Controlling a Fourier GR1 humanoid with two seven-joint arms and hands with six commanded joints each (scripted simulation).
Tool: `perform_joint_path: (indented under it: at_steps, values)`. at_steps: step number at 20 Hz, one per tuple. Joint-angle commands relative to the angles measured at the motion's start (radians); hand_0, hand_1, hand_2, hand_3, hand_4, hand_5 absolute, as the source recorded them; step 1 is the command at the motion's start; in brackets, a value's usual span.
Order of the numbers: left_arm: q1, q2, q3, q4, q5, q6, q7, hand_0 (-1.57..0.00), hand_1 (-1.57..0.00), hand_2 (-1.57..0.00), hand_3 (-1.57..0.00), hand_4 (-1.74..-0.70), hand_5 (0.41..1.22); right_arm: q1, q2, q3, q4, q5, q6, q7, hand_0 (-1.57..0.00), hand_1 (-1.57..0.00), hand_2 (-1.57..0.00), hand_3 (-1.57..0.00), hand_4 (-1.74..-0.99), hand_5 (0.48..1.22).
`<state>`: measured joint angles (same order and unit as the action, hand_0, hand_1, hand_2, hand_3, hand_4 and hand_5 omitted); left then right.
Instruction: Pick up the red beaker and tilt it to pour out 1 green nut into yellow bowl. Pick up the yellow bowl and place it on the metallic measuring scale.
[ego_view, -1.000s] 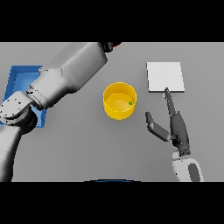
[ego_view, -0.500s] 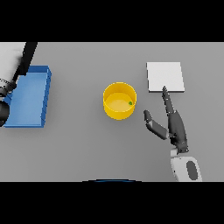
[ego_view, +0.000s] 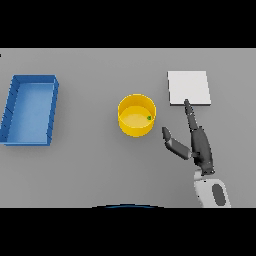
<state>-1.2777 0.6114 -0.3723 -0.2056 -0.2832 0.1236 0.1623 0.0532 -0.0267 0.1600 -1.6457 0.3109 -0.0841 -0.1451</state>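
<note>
1 head view looks steeply down from above onto the grey counter (ego_view: 90, 170), at middle distance, facing away from the robot.

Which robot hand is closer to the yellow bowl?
The right robot hand. It sits open just right of the yellow bowl, not touching it. The left robot hand isn't in view at all.

Even, flat, bright light, faint soft shadows, no glare, mild blur throughout.

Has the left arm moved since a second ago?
Yes. It lay over the blue tray then; it has withdrawn leftward and is out of view.
</note>
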Motion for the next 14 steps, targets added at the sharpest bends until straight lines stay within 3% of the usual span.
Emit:
perform_joint_path:
  at_steps: [1,5,8,14]
  values:
    - [0.026,0.002,0.020,-0.019,0.038,0.014,0.044,-1.57,-1.57,-1.57,-1.47,-1.74,1.221,-0.004,-0.003,-0.003,0.002,0.005,-0.005,0.003,0.00,0.00,0.00,0.00,-1.047,0.651]
    - [0.191,0.013,0.051,-0.181,0.159,0.084,0.091,-1.57,-1.57,-1.57,-1.48,-1.74,1.221,0.009,-0.017,0.002,-0.006,0.025,-0.008,0.012,0.00,0.00,0.00,0.00,-1.046,0.649]
    - [0.324,0.035,0.049,-0.362,0.226,0.137,0.202,-1.57,-1.57,-1.57,-1.45,-1.74,1.221,-0.001,-0.015,-0.002,0.000,0.011,-0.001,0.010,0.00,0.00,0.00,0.00,-1.026,0.648]
    - [0.568,0.056,0.032,-0.683,0.315,0.268,0.269,-1.57,-1.57,-1.57,-1.50,-1.74,1.221,0.021,-0.019,-0.002,-0.005,-0.001,0.011,-0.014,0.00,0.00,0.00,0.00,-1.005,0.647]
